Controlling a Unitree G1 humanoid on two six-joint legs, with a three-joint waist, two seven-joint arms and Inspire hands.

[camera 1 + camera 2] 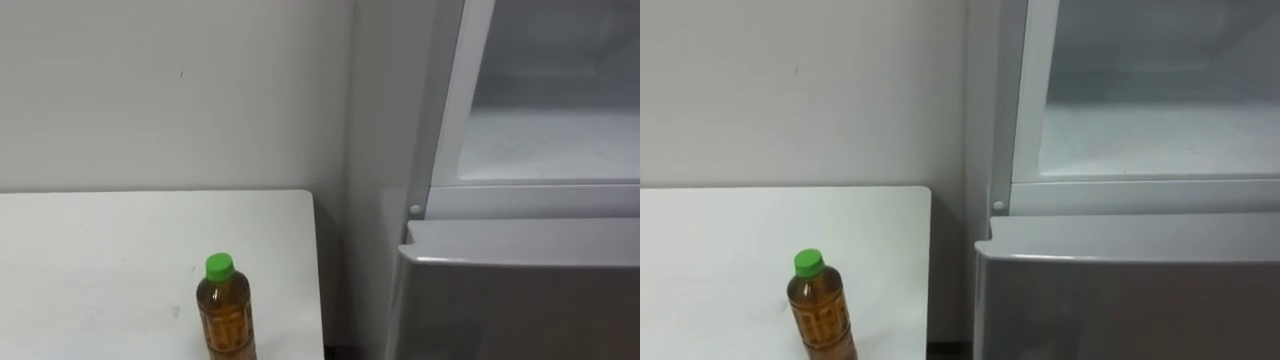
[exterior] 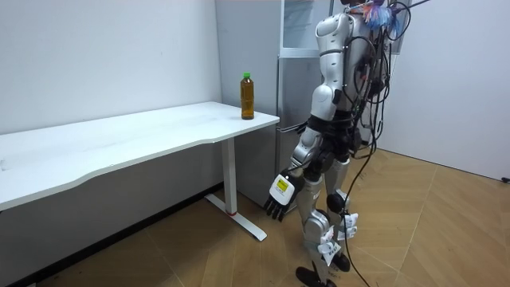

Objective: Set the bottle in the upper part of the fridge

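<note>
Right, the upper fridge (image 1: 545,140) stands open, just beside the white table (image 1: 100,250). The bottle (image 1: 225,318) sits upright near the table's corner on the fridge side, untouched. The left hand (image 2: 279,194) hangs low at the robot's side, fingers relaxed, holding nothing. Smart play here: raise it, come in from the side, wrap the bottle's body below the green cap (image 1: 219,265) and don't topple it.

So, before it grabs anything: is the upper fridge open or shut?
Open: the upper fridge shows its white inside; the lower door beneath is shut.
</note>
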